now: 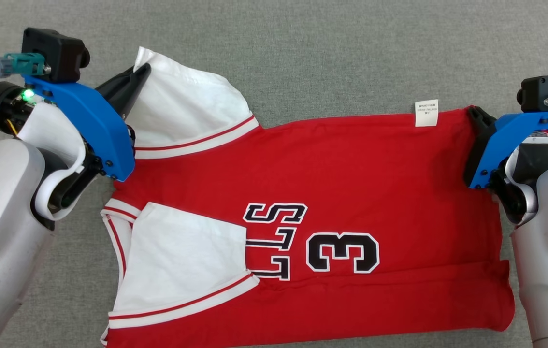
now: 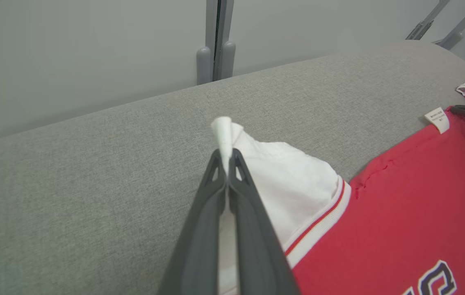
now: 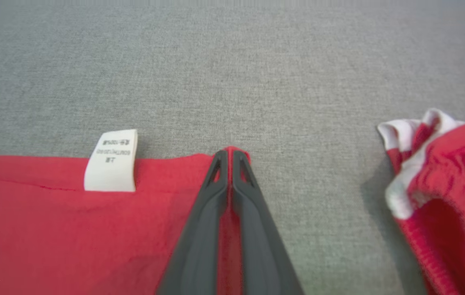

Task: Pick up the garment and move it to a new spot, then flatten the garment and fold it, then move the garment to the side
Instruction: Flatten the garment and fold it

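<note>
Spanning the grey surface (image 1: 351, 58), head view: soft, light garment (image 1: 351, 179), judged best taken by corners. Left wrist view: white sleeve (image 2: 290, 184) is pinched by left gripper (image 2: 227, 157). Right wrist view: far-right hem (image 3: 175, 168) is pinched by right gripper (image 3: 228, 157).

The red jersey with white sleeves (image 1: 341, 169) runs off the head view's bottom edge, so part of its near side is cut off. Its folded-over red near side covers the start of the black lettering (image 1: 274, 241). The print on the small white sewn-in label (image 3: 110, 160) is too blurred to read. A crumpled red-and-white cloth (image 3: 450, 184) is blurred and cut off by the right wrist view's right edge.
</note>
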Controlling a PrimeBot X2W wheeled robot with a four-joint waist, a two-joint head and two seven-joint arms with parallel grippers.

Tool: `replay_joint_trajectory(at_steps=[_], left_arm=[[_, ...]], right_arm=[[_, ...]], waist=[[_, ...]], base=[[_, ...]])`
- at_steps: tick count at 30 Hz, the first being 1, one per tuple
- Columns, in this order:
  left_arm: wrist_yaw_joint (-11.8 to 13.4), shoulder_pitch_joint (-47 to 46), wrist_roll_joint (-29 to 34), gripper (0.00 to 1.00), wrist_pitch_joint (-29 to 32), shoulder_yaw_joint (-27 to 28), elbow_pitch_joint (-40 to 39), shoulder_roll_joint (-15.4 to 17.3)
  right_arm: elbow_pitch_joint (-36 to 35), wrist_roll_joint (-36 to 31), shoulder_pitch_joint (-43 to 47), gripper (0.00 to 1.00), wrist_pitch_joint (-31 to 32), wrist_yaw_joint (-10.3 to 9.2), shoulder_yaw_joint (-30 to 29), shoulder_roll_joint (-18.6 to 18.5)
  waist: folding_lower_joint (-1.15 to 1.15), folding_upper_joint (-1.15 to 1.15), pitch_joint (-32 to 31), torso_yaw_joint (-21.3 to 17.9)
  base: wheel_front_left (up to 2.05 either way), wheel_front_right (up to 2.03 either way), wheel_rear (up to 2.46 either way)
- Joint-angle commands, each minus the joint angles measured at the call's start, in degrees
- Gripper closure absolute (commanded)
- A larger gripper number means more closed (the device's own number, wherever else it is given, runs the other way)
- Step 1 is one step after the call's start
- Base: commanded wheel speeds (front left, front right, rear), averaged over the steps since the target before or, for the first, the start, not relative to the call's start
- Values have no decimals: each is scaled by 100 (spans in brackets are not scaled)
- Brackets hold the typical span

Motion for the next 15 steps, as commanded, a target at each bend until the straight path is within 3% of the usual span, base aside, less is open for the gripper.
replay_joint_trajectory(at_steps=[1,9,15], left_arm=[[-8,-57,-21,100,-87,-27,21,11],[-8,248,-131,100,-684,-198,-169,134],[41,970,-177,100,-1275,-167,-605,356]], right_arm=[[29,24,-86,100,-108,1,39,-35],[-84,52,155,100,-874,1,274,-76],[-470,246,778,100,-1375,1,324,-54]], waist=[[0,0,-46,-3],[0,0,-415,-9],[0,0,-835,9]], base=[[0,0,0],[0,0,0],[0,0,0]])
